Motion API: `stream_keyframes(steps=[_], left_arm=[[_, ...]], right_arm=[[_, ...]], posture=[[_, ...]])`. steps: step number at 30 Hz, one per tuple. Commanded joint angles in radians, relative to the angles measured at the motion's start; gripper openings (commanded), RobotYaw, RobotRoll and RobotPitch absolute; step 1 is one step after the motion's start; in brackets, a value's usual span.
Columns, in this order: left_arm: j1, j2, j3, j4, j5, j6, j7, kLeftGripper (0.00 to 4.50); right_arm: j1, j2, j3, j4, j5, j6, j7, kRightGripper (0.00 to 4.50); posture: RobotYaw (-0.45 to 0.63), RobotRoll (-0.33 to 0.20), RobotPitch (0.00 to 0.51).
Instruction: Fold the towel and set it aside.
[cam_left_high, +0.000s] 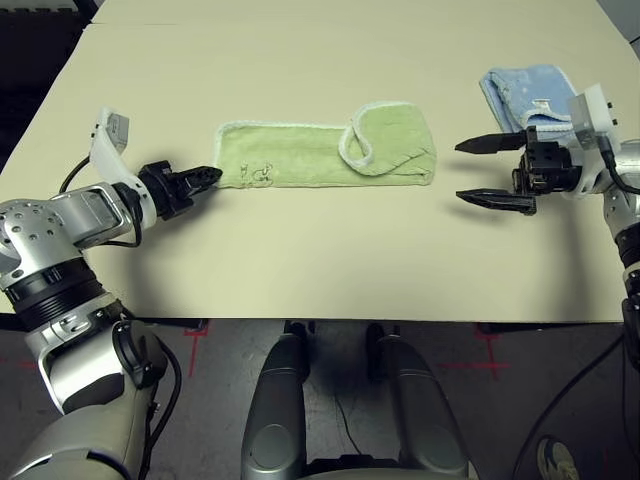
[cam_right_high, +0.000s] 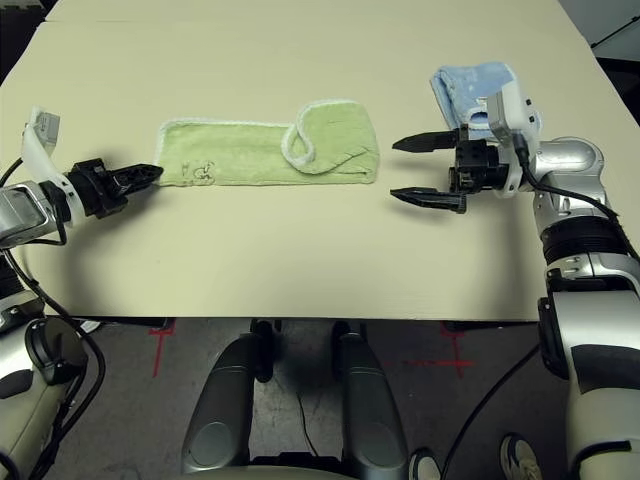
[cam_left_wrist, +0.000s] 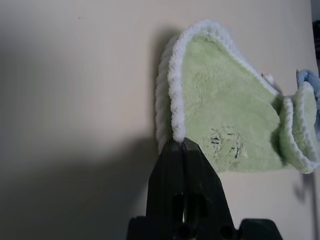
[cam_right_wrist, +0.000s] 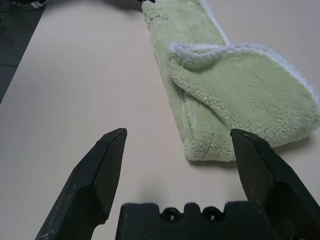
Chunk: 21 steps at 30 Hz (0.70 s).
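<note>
While the towel (cam_left_high: 325, 152) lies mid-table as a long folded strip, the left gripper (cam_left_high: 205, 178) pinches its left-end corner, likely to draw it over. Just off its opposite end, the right gripper (cam_left_high: 492, 172) hovers wide apart, near a blue towel (cam_left_high: 522, 92).

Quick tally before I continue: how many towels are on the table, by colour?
Light green towel, laid out long with its right end folded over: 1
Light blue towel, folded, behind the right end effector: 1
Total: 2
</note>
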Motion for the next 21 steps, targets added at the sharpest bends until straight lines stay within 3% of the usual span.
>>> stream_keyframes(steps=[1, 14, 21], left_arm=[[-0.010, -0.001, 0.020, 0.022, 0.015, 0.020, 0.011, 0.01], [0.012, 0.057, 0.004, 0.043, 0.024, 0.025, -0.013, 0.01], [0.018, 0.183, -0.016, 0.065, 0.025, 0.033, -0.069, 0.01]], right_arm=[[0.003, -0.003, -0.015, -0.002, -0.010, -0.014, 0.009, 4.50], [-0.009, 0.003, -0.019, 0.025, -0.020, -0.030, 0.009, 4.50], [-0.014, -0.015, -0.014, 0.046, -0.011, -0.042, 0.009, 4.50]], posture=[[0.06, 0.000, 0.293], [0.06, 0.000, 0.287], [0.06, 0.000, 0.282]])
